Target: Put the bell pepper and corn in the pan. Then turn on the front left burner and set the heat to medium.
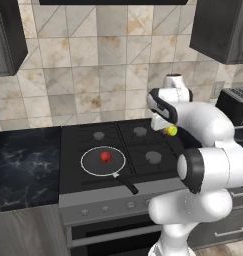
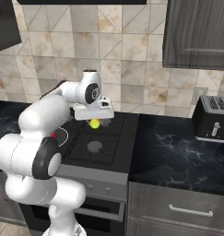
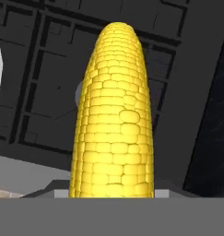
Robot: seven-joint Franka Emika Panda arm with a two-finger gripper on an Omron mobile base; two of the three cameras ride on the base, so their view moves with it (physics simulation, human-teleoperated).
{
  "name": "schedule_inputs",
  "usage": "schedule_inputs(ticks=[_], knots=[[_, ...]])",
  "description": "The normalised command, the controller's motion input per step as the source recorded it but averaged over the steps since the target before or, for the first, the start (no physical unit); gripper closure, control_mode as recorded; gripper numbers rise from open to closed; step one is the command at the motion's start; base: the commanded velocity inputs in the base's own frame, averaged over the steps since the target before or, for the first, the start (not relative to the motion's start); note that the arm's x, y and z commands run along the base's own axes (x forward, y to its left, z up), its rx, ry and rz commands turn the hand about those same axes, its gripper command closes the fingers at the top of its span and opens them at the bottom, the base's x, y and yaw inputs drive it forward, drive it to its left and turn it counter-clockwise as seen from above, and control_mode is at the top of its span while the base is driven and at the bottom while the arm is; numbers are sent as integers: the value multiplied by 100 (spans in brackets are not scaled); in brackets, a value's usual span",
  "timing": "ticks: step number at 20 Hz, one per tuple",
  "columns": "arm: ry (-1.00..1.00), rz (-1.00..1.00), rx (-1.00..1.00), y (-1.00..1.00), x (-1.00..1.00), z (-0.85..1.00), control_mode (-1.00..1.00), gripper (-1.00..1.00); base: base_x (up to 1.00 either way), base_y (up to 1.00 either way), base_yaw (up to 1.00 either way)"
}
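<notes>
Hand view: corn (image 3: 114, 115) runs lengthwise along the pincer's line of sight.

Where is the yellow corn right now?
The corn is held in the gripper above the right side of the stove, not yet over the pan with the bell pepper.

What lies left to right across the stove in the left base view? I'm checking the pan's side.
Pan with the bell pepper in it → front right burner → corn held up in the jaws.
</notes>
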Motion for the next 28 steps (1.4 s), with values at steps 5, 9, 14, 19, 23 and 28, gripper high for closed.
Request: schedule_inputs(ticks=[5,9,14,19,23,28], knots=[[14,15,0,100,-11,2,-100,100,0,0,0],[11,16,0,100,-5,6,-100,100,0,0,0],[10,16,0,84,-1,-1,-100,100,0,0,0],[5,19,0,58,-21,-3,-100,100,0,0,0],[0,13,0,33,-36,-15,-100,100,0,0,0],[-5,5,7,44,-23,-21,-100,100,0,0,0]])
